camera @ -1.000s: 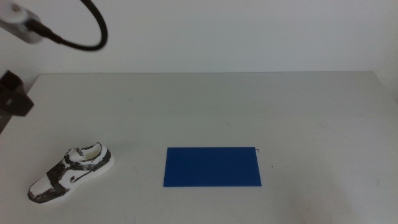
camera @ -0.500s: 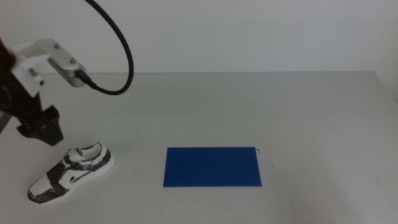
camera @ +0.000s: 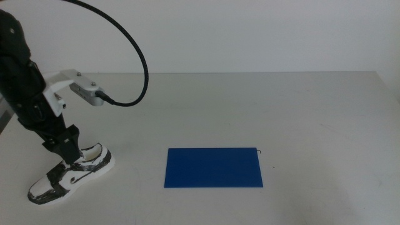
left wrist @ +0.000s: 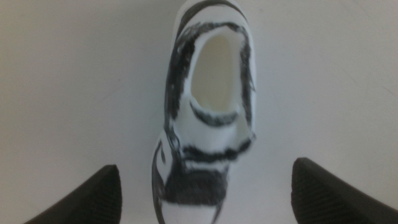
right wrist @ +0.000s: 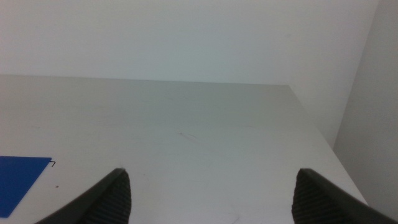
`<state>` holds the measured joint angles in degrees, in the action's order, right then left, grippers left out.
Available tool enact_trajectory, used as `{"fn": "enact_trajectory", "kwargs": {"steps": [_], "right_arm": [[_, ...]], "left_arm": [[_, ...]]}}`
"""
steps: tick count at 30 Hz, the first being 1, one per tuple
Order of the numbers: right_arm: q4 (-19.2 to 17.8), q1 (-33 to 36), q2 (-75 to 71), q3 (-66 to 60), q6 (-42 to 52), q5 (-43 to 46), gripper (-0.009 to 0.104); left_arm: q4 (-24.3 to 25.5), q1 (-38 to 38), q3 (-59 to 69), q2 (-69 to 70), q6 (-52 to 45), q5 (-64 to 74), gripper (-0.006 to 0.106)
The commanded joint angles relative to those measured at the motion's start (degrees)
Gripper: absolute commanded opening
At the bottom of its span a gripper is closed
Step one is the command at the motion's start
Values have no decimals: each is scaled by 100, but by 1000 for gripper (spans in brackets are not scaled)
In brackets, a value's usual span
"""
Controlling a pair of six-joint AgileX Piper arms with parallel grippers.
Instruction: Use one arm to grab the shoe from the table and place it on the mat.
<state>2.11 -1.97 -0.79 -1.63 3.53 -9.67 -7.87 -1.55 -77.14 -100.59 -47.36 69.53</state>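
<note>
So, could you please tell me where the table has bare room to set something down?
The off-white tabletop is bare behind and right of the blue rectangular mat. The mat's top is free. It is crowded only at the left, where the left gripper hovers over the white-and-black sneaker.

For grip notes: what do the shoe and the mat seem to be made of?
Shoe: smooth white upper with black smudged panels, looks like synthetic leather or printed plastic; cannot tell which. Mat: thin, flat, matte royal blue, perhaps foam, rubber or card.

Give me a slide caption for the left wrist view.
Open left hand straddles the shoe on the table.
</note>
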Motion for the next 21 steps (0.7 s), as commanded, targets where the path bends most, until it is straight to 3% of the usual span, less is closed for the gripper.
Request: {"fn": "enact_trajectory", "kwargs": {"steps": [1,8,21], "right_arm": [[-49,-26,-120,54,73,452,66],[-49,-26,-120,54,73,452,66],[-49,-26,-120,54,73,452,66]], "left_arm": [[-186,41,-163,111,65,-143,93],[38,232,-151,-138,93,-284,92],[-92,257,571,-246,80,-1070,77]]}}
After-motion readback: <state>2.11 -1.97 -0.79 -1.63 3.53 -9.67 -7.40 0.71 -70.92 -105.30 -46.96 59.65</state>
